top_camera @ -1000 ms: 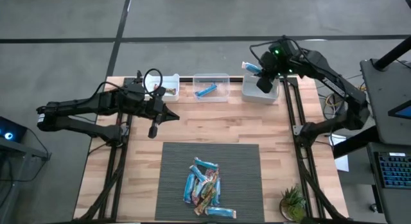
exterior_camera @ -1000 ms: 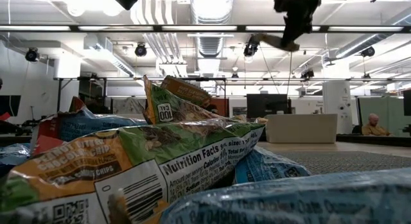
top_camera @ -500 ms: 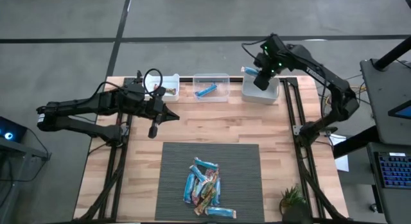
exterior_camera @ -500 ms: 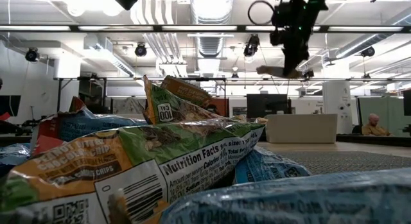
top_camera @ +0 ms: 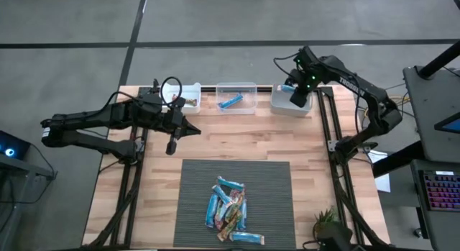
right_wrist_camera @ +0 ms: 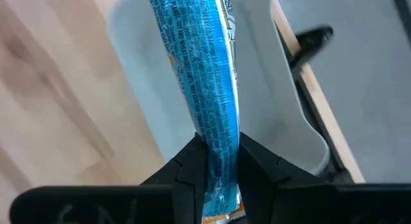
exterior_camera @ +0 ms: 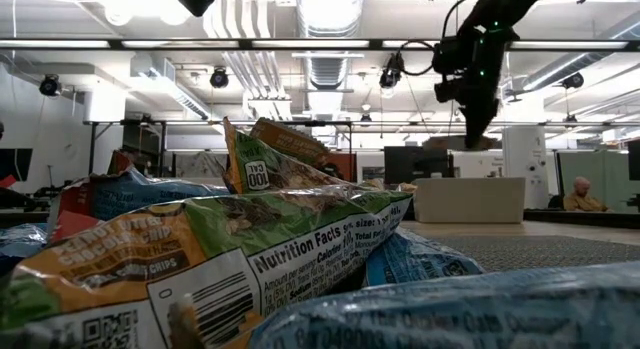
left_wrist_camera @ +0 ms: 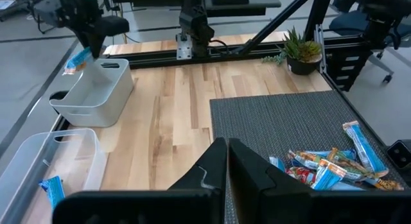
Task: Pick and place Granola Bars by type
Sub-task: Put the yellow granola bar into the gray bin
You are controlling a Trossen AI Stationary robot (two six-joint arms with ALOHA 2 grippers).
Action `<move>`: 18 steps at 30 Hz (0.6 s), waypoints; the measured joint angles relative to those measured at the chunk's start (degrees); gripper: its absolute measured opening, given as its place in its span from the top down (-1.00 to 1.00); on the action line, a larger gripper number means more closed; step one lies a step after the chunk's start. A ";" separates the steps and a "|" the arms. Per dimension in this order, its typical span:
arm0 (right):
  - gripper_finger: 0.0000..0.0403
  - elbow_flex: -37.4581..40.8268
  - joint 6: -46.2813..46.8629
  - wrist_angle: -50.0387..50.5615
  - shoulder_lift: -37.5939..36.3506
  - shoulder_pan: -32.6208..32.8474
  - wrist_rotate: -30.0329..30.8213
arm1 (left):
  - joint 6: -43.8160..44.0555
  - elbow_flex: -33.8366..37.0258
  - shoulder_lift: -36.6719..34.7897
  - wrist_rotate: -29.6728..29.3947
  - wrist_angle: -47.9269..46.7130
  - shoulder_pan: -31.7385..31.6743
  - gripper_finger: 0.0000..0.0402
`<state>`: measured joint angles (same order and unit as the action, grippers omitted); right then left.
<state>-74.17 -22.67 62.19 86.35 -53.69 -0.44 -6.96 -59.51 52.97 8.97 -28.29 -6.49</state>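
The right gripper [top_camera: 296, 93] is up at about 1 o'clock on the table, right over the white plastic bin [top_camera: 282, 104] at the far right corner. Its jaws are clamped on a slim light blue foil granola bar [right_wrist_camera: 204, 89]. The bar sticks out past the fingers w/ the bin's inside under it.

The clear plastic bin [top_camera: 237, 89] at 12 o'clock has one blue bar [top_camera: 230, 101] in it. A small white bin [top_camera: 188, 95] at 11 o'clock has a bar in it too, colour hard to tell.

The rest of the bars, a pile of blue and multicoloured wrappers [top_camera: 228, 210], lie on the dark grey ribbed mat [top_camera: 273, 186] at 6 o'clock.

The left gripper [top_camera: 192, 129] waits at about 10 o'clock over the wood table [top_camera: 230, 136], jaws squeezed shut, nothing in them.
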 joint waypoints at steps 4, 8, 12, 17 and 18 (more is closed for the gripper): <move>0.69 1.35 -0.29 -0.44 0.00 -0.01 2.16 | 0.13 0.00 0.00 0.00 0.00 -0.02 1.00; 0.69 1.93 -0.05 -1.58 0.00 0.00 3.48 | 0.13 0.00 0.00 -0.02 0.00 0.00 1.00; 0.69 2.08 -0.19 -2.77 0.00 0.02 3.69 | 0.13 0.00 0.00 -0.01 0.00 0.00 1.00; 0.69 1.64 -0.23 -3.23 0.00 0.02 4.08 | 0.13 0.00 0.00 -0.01 0.00 -0.02 1.00; 0.69 1.61 -0.23 -3.19 0.00 0.02 4.31 | 0.13 0.00 0.00 -0.02 -0.02 -0.01 1.00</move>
<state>-72.55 -22.90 59.00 86.35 -53.67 3.87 -6.83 -59.51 52.97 8.95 -28.32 -6.50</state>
